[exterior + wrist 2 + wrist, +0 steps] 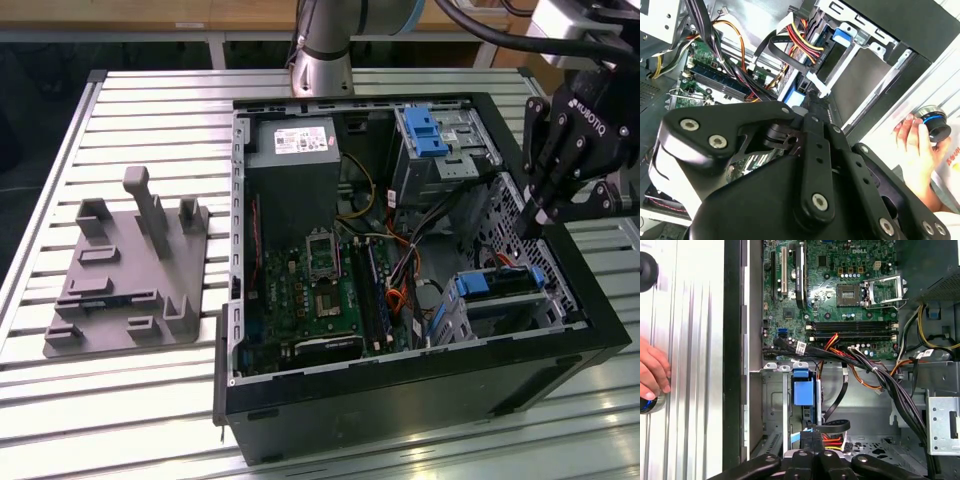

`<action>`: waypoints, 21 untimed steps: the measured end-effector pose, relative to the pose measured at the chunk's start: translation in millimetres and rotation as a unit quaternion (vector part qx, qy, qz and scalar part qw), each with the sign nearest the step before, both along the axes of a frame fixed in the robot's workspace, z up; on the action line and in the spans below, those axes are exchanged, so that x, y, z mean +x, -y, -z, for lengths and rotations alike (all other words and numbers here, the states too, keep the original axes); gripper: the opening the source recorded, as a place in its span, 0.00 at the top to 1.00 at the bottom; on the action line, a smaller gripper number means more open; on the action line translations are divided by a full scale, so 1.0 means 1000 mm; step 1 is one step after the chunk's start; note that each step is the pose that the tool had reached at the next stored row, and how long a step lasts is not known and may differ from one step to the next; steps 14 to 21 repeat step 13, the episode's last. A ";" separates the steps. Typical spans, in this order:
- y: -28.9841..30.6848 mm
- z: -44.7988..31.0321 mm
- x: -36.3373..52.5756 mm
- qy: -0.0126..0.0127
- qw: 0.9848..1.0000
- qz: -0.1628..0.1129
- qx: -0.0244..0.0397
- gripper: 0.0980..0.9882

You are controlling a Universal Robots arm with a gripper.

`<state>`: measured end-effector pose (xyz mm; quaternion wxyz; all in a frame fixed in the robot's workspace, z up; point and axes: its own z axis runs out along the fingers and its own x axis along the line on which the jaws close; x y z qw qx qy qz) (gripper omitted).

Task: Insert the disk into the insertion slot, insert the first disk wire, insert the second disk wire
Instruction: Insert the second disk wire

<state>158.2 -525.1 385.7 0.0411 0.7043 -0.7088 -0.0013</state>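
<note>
A slatted metal surface (150, 400) carries an open black computer case (420, 390), with a grey fixture (130, 270) close beside it on the exterior view's left. The gripper (540, 215) hangs over the case's edge, above the insertion slot (500, 300), where the disk (495, 283) appears already seated. Its fingers seem drawn together around a black wire (832, 426), though I cannot tell for sure. A person's hand (915, 145) rests outside the case.
</note>
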 end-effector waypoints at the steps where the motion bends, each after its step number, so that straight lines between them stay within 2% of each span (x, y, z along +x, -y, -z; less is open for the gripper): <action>1: 0.0000 -0.0001 0.0000 0.000 1.000 0.000 0.000 0.99; 21: 0.0000 -0.0012 0.0000 0.000 1.000 0.000 0.000 0.99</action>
